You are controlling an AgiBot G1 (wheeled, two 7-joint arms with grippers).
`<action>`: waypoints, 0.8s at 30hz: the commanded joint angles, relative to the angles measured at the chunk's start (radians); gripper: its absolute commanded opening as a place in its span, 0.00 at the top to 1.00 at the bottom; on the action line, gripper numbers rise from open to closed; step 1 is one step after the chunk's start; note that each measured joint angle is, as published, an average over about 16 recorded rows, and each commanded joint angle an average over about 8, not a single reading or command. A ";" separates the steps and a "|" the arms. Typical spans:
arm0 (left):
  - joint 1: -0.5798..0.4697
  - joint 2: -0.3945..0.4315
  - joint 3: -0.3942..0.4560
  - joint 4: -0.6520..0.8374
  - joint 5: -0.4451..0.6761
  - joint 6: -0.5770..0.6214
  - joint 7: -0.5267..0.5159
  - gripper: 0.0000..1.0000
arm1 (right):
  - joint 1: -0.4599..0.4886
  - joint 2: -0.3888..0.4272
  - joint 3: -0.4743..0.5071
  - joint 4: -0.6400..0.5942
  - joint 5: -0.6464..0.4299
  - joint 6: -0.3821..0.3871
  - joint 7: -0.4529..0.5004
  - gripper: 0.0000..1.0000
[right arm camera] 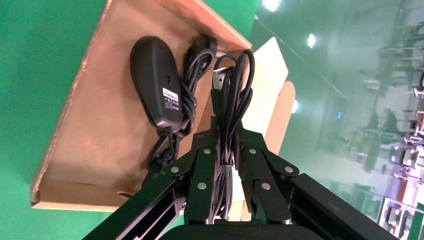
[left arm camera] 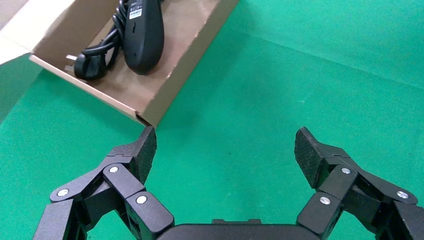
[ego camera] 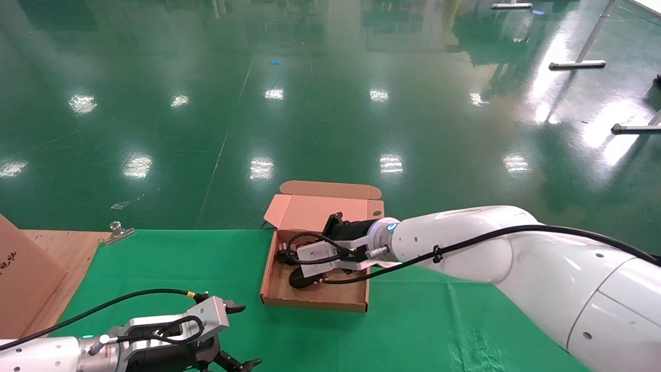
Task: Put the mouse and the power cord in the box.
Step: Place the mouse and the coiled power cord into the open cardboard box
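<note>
Pinched between the closed jaws of your right gripper [right arm camera: 226,145] is the mouse's thin cable [right arm camera: 232,85], gathered into a loop bundle with its flat metal connector [right arm camera: 216,80] sticking up beside the loops. The grip sits high on the bundle, so only its top end stands free beyond the fingertips, over the far side of the box [right arm camera: 95,150]. The mouse [right arm camera: 156,82] itself is not in the jaws. It lies on the box floor, label face up, just beside the bundle and a little ahead of the fingertips. The power cord [left arm camera: 92,65] is down in the box too, pressed along the mouse's side with its pronged plug near the box's corner. My read is that you hold the cable because it's the last loose piece. The body and the cord are already in, and the bundle needs tucking next to them so the lid [right arm camera: 265,85] can fold shut. The lid stands open behind the box, clear of the arm. The free gap beside the cord looks narrow, so I'd expect the loops to spring or snag on the cord when dropped. Your left gripper [left arm camera: 225,145] is parked near the box's front corner, low over the green cloth [left arm camera: 280,75]. Its jaws are spread wide and hold nothing.
</note>
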 commanded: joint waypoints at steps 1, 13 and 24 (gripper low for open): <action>0.004 -0.004 0.001 -0.010 0.001 -0.004 -0.005 0.00 | -0.002 0.000 -0.007 -0.005 0.003 0.008 -0.002 0.00; -0.003 0.001 0.001 0.003 0.002 -0.002 0.000 0.00 | -0.002 0.000 0.002 -0.001 0.000 -0.002 0.000 0.00; -0.004 0.003 -0.004 0.007 0.001 0.004 0.000 0.00 | 0.000 0.005 0.008 0.005 0.000 -0.009 0.000 0.00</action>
